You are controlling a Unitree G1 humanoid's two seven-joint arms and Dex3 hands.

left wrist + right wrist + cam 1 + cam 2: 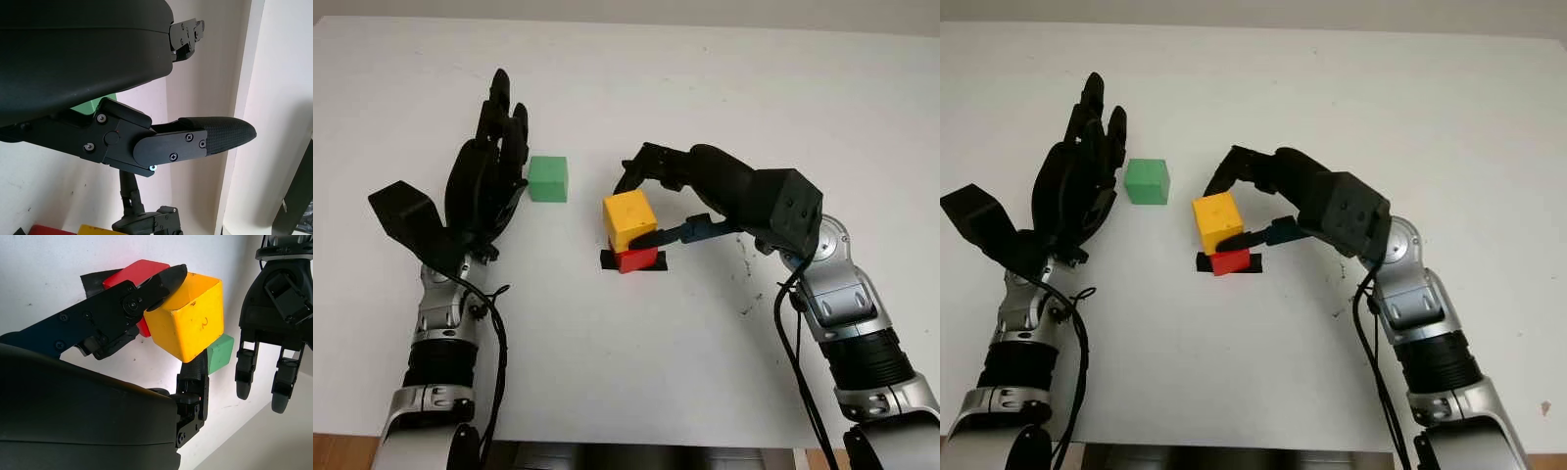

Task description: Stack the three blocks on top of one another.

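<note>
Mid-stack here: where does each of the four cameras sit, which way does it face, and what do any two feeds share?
Left eye: head, facing down at the table; both arms enter below.
Right eye: same, slightly offset; right hand grips the yellow block on the red block.
Left wrist: beside the open left hand, green block behind.
Right wrist: behind the right hand, toward the blocks.
Shared: eye and right wrist views show all three blocks.

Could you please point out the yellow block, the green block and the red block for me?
yellow block (628, 217), left eye view, on its top face.
green block (548, 179), left eye view, middle of the block.
red block (636, 259), left eye view, its visible front face beneath the yellow one.
</note>
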